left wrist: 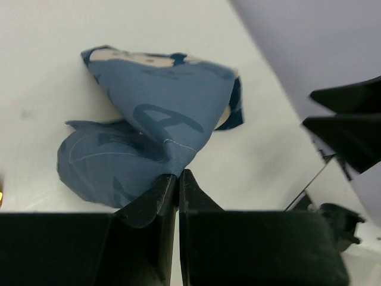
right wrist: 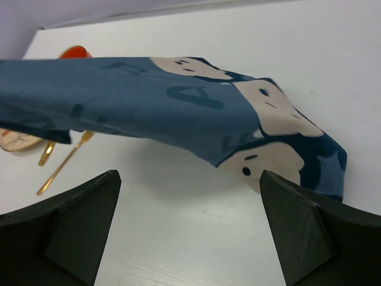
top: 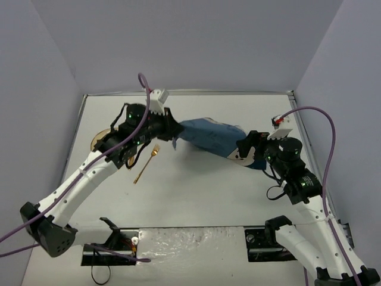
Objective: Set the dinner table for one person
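Two grippers are flanking the dark blue cloth (top: 208, 136), which is sagging over the middle of the dinner table (top: 208, 196); your left gripper (left wrist: 177, 174) is pinching one corner, fully closed; your right gripper (right wrist: 189, 176) is gaping wide, holding nothing; it looks soft, light and floppy, so be taking an edge.

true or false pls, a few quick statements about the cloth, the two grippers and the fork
1. The left gripper is shut on the blue cloth. True.
2. The right gripper is clamped on the cloth. False: its jaws stand wide open and hold nothing.
3. The gold fork lies on the table. True.
4. The cloth is spread flat. False: it is folded and bunched, with one end pinched up off the table.
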You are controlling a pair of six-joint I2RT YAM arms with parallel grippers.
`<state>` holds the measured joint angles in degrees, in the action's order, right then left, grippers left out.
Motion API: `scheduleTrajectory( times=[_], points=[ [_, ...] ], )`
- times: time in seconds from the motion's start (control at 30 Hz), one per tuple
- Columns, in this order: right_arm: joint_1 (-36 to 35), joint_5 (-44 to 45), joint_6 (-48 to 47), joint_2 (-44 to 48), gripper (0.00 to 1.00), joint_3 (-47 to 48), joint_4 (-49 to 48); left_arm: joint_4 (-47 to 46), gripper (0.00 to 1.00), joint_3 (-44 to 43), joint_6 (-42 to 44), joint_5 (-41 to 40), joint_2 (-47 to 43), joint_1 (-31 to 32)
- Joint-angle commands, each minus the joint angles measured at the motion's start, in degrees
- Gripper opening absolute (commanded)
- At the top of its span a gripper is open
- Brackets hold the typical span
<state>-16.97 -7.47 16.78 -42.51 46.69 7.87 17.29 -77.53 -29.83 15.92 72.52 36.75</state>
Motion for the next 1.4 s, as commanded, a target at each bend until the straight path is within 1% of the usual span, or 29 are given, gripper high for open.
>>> scheduleTrajectory(
  times=[0.0, 0.13, 0.2, 0.3, 0.33, 0.4, 0.43, 0.5, 0.57, 0.6, 0.63, 0.7, 0.8, 0.9, 0.93, 0.97, 1.03, 1.07, 1.1, 1.17, 1.37],
  points=[
    [-0.25, 6.32, 3.16, -1.31, 1.0, -4.13, -1.19, -7.21, 0.0, 16.88, -2.17, -9.51, -5.15, 0.08],
    [-0.14, 11.62, 5.92, -5.38, 1.0, -7.03, -1.11, -7.28, 0.02, 27.08, -4.62, -10.09, -6.74, 0.17],
    [0.01, 14.31, 6.95, -7.88, 1.0, -8.15, -1.13, -6.92, 0.05, 30.07, -5.22, -9.95, -7.48, 0.17],
    [0.73, 15.68, 9.66, -13.17, 1.0, -10.12, -1.1, -2.29, 0.08, 32.82, -5.81, -13.06, -10.99, 0.17],
    [1.34, 16.25, 10.58, -15.42, 1.0, -10.83, -1.26, -0.92, 0.15, 33.75, -6.07, -13.63, -12.57, 0.17],
    [2.53, 16.24, 11.15, -18.86, 1.0, -11.33, -2.21, 0.39, 0.23, 34.4, -6.38, -14.49, -14.06, 0.19],
    [4.27, 15.66, 11.46, -20.57, 0.99, -11.65, -3.07, 1.87, 0.32, 34.8, -6.56, -14.98, -15.5, 0.23],
    [6.81, 14.77, 11.81, -22.68, 0.98, -11.66, -4.56, 3.66, 0.54, 34.51, -6.1, -15.28, -16.86, 0.19],
    [8.96, 13.48, 12.0, -23.61, 0.98, -11.62, -5.68, 5.71, 0.72, 32.9, -4.59, -15.37, -17.43, 0.11],
    [9.87, 13.17, 12.11, -23.96, 0.97, -11.59, -6.04, 6.78, 0.78, 31.93, -3.73, -16.07, -17.49, 0.08],
    [10.5, 13.47, 12.22, -24.28, 0.97, -11.53, -6.16, 7.54, 0.81, 30.41, -2.92, -17.56, -17.22, 0.05],
    [11.63, 13.68, 12.23, -24.75, 0.96, -12.17, -7.07, 7.39, 0.84, 26.09, -1.22, -18.3, -15.83, -0.51],
    [13.55, 11.15, 11.97, -26.31, 0.94, -13.51, -9.78, 4.66, 0.84, 20.33, 0.65, -17.78, -10.89, -1.35],
    [15.79, 8.65, 12.25, -28.53, 0.91, -14.45, -11.46, 1.81, 0.84, 12.49, 2.78, -15.74, -1.73, -1.94],
    [16.3, 8.09, 12.4, -28.87, 0.9, -14.63, -12.08, 0.6, 0.84, 10.58, 3.63, -13.83, 2.67, -1.95],
    [16.63, 8.09, 12.39, -29.06, 0.9, -14.88, -12.13, -0.02, 0.84, 8.6, 3.7, -13.74, 3.08, -2.04],
    [17.06, 8.09, 12.23, -29.73, 0.9, -15.22, -13.27, -1.28, 0.84, 3.04, 5.46, -11.78, 12.32, -2.29],
    [17.61, 7.53, 12.15, -30.02, 0.9, -15.3, -13.68, -1.42, 0.84, 1.92, 5.96, -11.48, 13.78, -2.4],
    [19.0, 5.93, 11.92, -30.5, 0.9, -15.48, -14.1, -1.74, 0.84, -1.24, 6.43, -11.16, 17.81, -2.74],
    [19.62, 4.26, 11.75, -31.73, 0.9, -15.54, -15.14, -1.92, 0.84, -6.1, 7.3, -10.05, 23.87, -3.51],
    [19.9, 3.15, 11.79, -33.64, 0.82, -15.93, -16.55, -3.22, 0.84, -16.91, 7.4, -6.78, 39.69, -6.61]
  ],
)
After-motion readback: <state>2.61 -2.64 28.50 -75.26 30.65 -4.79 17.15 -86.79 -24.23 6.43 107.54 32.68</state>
